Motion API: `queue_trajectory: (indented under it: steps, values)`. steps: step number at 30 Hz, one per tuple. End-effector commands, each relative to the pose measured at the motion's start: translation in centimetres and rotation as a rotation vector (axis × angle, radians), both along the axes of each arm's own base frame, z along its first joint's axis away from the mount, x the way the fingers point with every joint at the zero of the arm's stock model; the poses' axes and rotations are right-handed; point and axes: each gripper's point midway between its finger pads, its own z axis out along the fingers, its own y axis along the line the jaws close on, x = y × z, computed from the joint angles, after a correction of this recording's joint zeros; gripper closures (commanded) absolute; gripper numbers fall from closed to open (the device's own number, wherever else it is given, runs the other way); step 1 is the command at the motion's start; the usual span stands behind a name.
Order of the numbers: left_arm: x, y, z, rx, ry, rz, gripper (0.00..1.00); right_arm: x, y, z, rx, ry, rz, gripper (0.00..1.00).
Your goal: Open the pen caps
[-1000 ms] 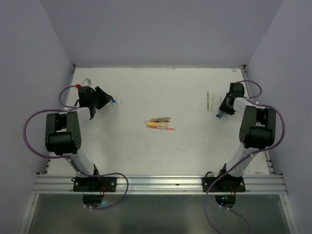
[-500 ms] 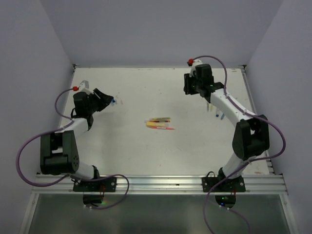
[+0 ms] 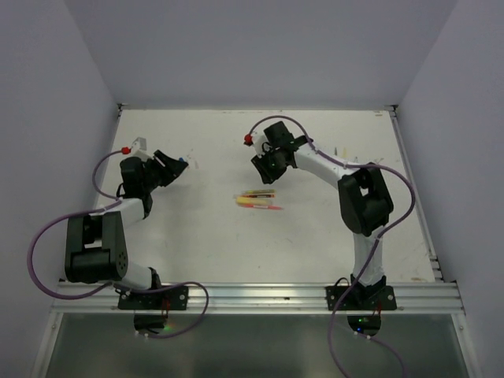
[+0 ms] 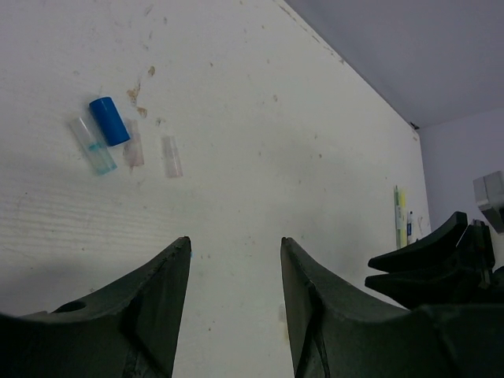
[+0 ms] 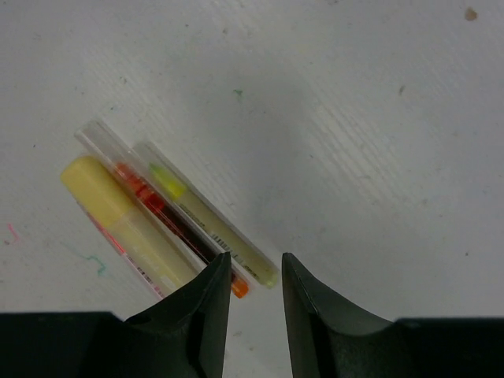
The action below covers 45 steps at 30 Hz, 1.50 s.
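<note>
At bench [image 3: 331,236] centre, the right end effector [image 5: 253,268] hovers narrowly open over the bundled pens [image 5: 169,216], apparently lining up a pick, while the left end effector [image 4: 235,248], open and empty, faces loose pen caps [image 4: 109,120] at 10 o'clock.

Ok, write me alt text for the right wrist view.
A pale yellow pen, a clear red-orange pen and a yellow-green pen lie side by side, diagonally, on the white table. The right gripper sits at the bottom edge by their lower ends, slightly open and empty.
</note>
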Motion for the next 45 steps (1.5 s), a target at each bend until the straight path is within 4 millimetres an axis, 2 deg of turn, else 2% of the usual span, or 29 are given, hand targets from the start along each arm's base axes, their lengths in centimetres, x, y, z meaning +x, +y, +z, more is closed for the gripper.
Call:
queue_trajectory:
  steps: [1,9,20,32,35,40,43,45]
  values:
    - [0.2,-0.3,1.1,-0.012,-0.064,-0.025,0.48,-0.7,1.6,0.4,-0.018,0.005,0.129,0.65]
    - [0.1,-0.3,1.0,-0.006,-0.071,-0.032,0.48,-2.1,2.6,-1.5,-0.033,0.028,0.173,0.67]
    - [-0.2,-0.5,1.0,-0.002,-0.075,-0.039,0.48,-2.1,3.2,-2.6,-0.048,0.043,0.182,0.68]
    - [-0.3,-0.4,1.1,0.008,-0.079,-0.041,0.47,-1.6,2.6,-5.4,-0.115,0.073,0.173,0.7]
    - [-0.4,-0.5,1.0,0.006,-0.077,-0.045,0.47,-1.5,2.5,-6.3,-0.13,0.083,0.176,0.75]
    - [-0.5,-0.7,1.3,0.002,-0.085,-0.056,0.47,-1.3,2.8,-7.4,-0.134,0.091,0.186,1.0]
    - [-0.7,-1.1,1.8,-0.016,-0.093,-0.073,0.47,-0.3,2.7,-7.3,-0.145,0.049,0.167,1.0]
    - [-0.9,-1.3,2.0,-0.029,-0.093,-0.083,0.47,0.8,2.7,-6.5,-0.158,-0.004,0.14,1.0]
